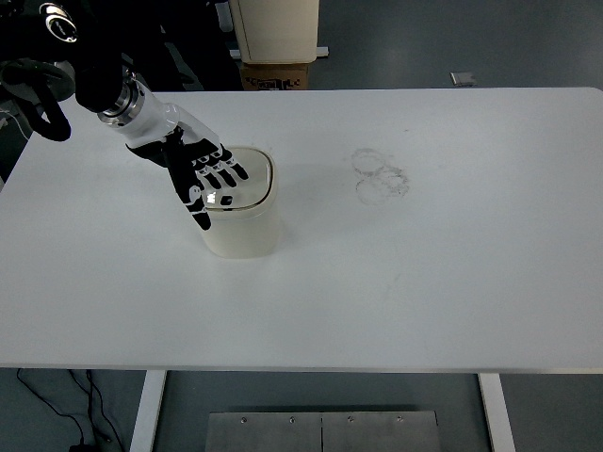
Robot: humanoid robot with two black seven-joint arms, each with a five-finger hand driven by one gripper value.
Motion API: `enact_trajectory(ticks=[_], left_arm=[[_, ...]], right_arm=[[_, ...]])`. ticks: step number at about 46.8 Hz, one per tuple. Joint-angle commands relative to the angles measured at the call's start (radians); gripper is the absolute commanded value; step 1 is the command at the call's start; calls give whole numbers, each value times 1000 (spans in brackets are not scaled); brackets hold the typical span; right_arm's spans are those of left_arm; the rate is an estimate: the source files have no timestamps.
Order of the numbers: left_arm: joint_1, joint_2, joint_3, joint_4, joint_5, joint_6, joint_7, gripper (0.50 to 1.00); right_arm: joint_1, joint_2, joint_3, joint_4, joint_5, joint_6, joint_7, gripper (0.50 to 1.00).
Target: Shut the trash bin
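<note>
A cream trash bin [243, 226] stands upright on the white table [424, 273], left of centre. Its lid [250, 179] lies flat across the top, so the inside no longer shows. My left hand [207, 179] rests palm down on the lid's left part, fingers spread and holding nothing. The black and white arm comes in from the upper left corner. My right arm is out of view.
Faint ring marks [379, 175] stain the table right of the bin. A beige cabinet [275, 28] and a cardboard box [273, 77] stand beyond the table's far edge. A small grey object [462, 79] lies on the floor behind.
</note>
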Motion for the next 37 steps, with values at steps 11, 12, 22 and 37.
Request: enact_trajectory(ticks=[11,12,22,37], left_arm=[[20,-9,0,1,0,0,-1,1000],[20,-8,0,1,0,0,-1,1000],[-18,4,-3,11,-2,0,-1,1000],[-22,14,-26,95,-31,0,-11,1000]], right_arm=[[0,0,0,0,1,0,0,991],[0,0,0,0,0,0,0,991],[0,0,0,0,1,0,0,991],[0,0,0,0,1,0,0,991]])
